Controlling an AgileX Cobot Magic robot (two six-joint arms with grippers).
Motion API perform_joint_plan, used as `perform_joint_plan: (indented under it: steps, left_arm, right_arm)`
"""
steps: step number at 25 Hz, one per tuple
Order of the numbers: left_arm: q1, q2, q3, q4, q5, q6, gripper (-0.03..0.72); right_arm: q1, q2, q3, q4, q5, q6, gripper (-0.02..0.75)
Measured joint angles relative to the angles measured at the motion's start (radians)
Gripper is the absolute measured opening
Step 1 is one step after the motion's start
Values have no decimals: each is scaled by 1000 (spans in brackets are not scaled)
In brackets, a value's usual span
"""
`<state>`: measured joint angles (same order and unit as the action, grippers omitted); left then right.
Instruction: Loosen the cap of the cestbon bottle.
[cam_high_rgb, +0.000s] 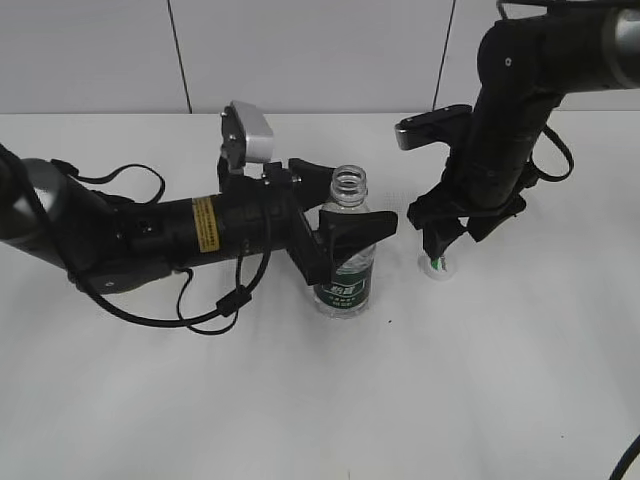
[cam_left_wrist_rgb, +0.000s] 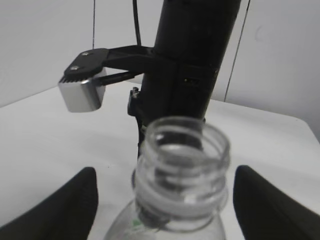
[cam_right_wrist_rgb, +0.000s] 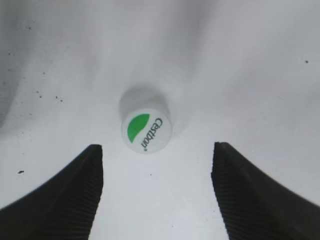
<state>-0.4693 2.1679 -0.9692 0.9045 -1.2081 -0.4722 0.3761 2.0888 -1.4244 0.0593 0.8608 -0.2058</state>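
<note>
The cestbon bottle (cam_high_rgb: 346, 285) stands upright on the white table, its threaded neck bare and open. My left gripper (cam_high_rgb: 350, 208) has a finger on each side of its shoulder and is shut on it; in the left wrist view the bottle's mouth (cam_left_wrist_rgb: 181, 150) sits between the two black fingers (cam_left_wrist_rgb: 165, 210). The cap (cam_high_rgb: 437, 265) lies on the table to the right of the bottle, green leaf mark up. My right gripper (cam_high_rgb: 440, 240) hangs just above it, open and empty. In the right wrist view the cap (cam_right_wrist_rgb: 146, 127) lies just beyond the spread fingertips (cam_right_wrist_rgb: 156, 167).
The white table (cam_high_rgb: 500, 400) runs to a pale panelled wall behind. The left arm and its cables (cam_high_rgb: 200, 310) lie low across the table's left half. The right arm (cam_high_rgb: 510, 120) comes down from the upper right.
</note>
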Motion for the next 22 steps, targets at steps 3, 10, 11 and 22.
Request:
perform_joint_plan:
  steps: [3, 10, 11, 22]
  left_arm:
    - [0, -35, 0, 29, 1, -61, 510]
    - [0, -170, 0, 86, 45, -241, 510]
    - [0, -192, 0, 92, 49, -255, 510]
    - [1, -465, 1, 65, 538, -400, 508]
  right_arm:
    - [0, -22, 0, -2, 8, 0, 516]
    - [0, -87, 0, -18, 41, 0, 516]
    - [0, -96, 0, -20, 51, 0, 516]
    - [0, -222, 0, -82, 147, 52, 516]
